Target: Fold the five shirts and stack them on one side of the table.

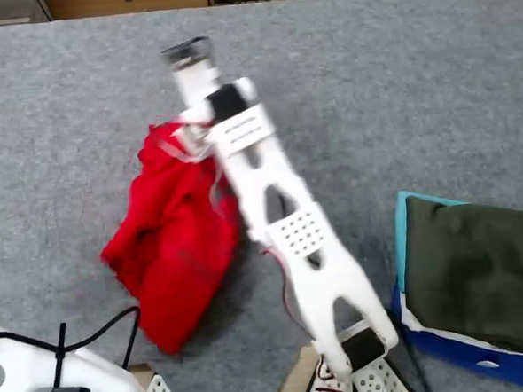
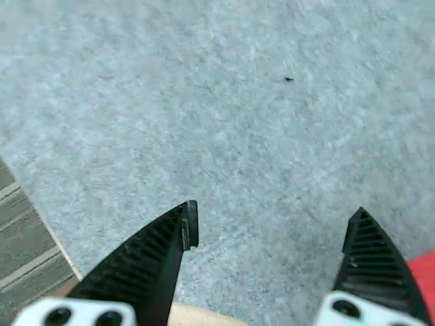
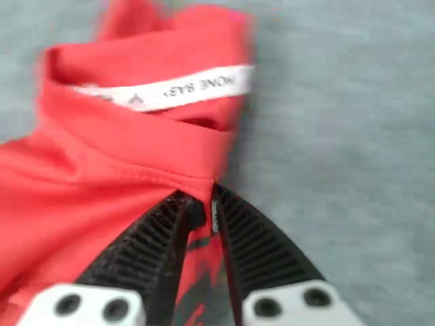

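A crumpled red shirt [image 1: 177, 241] lies left of centre on the grey table [image 1: 398, 99]. My right gripper [image 3: 202, 204] is shut on the red shirt [image 3: 109, 176] at a fold near its collar, where a white label strip runs across. In the high view that arm stretches from the near edge, with its gripper [image 1: 194, 140] at the shirt's far end. My left gripper [image 2: 272, 227] is open over bare grey table surface [image 2: 224, 115], with a corner of red cloth [image 2: 425, 272] beside one finger. That arm's base [image 1: 51, 386] sits at the near left corner.
A stack of folded shirts [image 1: 475, 272], dark green on top of light blue, white and blue, lies at the right edge. A black cable [image 1: 92, 335] runs from the near left arm. The table's far strip and its far right are bare grey surface.
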Motion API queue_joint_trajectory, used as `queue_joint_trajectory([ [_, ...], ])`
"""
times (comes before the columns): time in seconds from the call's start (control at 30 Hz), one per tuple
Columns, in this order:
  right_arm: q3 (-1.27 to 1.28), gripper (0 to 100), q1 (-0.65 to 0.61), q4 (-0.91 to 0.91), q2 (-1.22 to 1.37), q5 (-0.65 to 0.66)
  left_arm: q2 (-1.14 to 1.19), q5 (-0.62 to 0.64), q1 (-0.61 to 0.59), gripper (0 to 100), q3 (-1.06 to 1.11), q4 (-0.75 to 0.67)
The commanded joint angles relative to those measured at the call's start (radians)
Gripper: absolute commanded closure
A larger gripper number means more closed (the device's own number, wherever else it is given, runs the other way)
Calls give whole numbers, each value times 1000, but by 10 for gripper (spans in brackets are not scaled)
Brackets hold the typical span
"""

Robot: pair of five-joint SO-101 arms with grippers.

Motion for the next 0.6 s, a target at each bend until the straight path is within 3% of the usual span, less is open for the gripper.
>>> queue_joint_trajectory([
  [0.0, -41, 993, 170, 14, -2, -5, -12, 0, 81, 658, 29, -14],
  [0.17, -39, 993, 358, 14, 2, 8, -12, 2, 235, 658, 129, -14],
  [0.43, -39, 987, 579, 18, 1, 181, -12, 63, 376, 682, 153, -15],
  [0.57, -45, 846, 630, 20, -13, 236, -12, 63, 396, 682, 153, -15],
])
